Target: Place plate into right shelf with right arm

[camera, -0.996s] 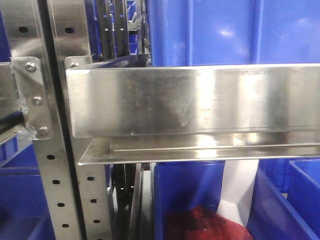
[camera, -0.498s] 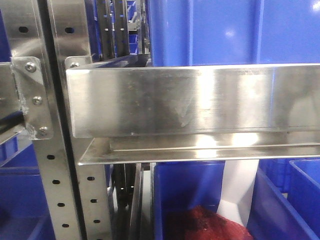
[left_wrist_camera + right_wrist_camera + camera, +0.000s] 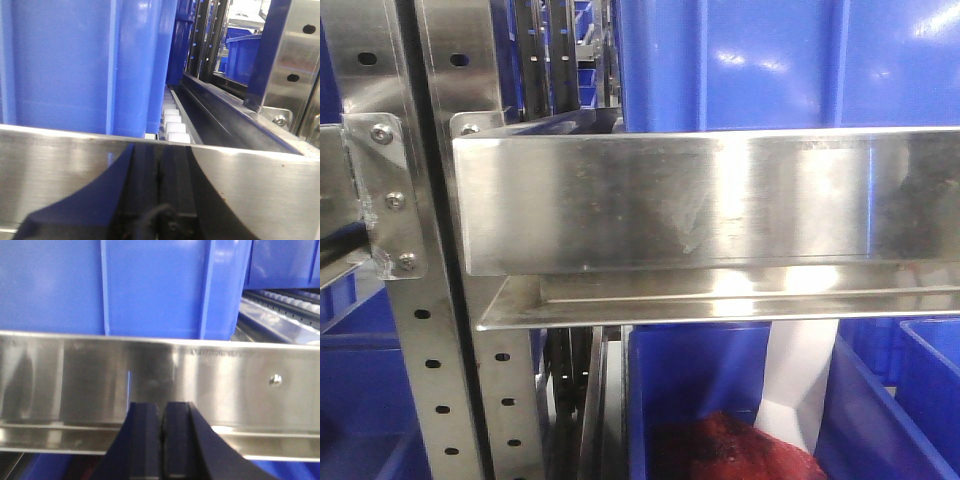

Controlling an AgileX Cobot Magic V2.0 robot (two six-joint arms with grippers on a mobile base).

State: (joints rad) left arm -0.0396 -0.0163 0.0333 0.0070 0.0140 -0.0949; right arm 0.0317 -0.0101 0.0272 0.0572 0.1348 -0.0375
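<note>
Directly ahead of right hand (image 3: pixel 161 440): steel front lip of right shelf (image 3: pixel 160 375), blue bin (image 3: pixel 150 285) behind it. Fingers pressed together, nothing between them. Left hand (image 3: pixel 159 200): fingers likewise together, facing steel lip, white rollers (image 3: pixel 172 125) beside tall blue bin beyond. Plate: not visible in any view. Front view: lower bin (image 3: pixel 690 380) holding red material (image 3: pixel 720 450).
</note>
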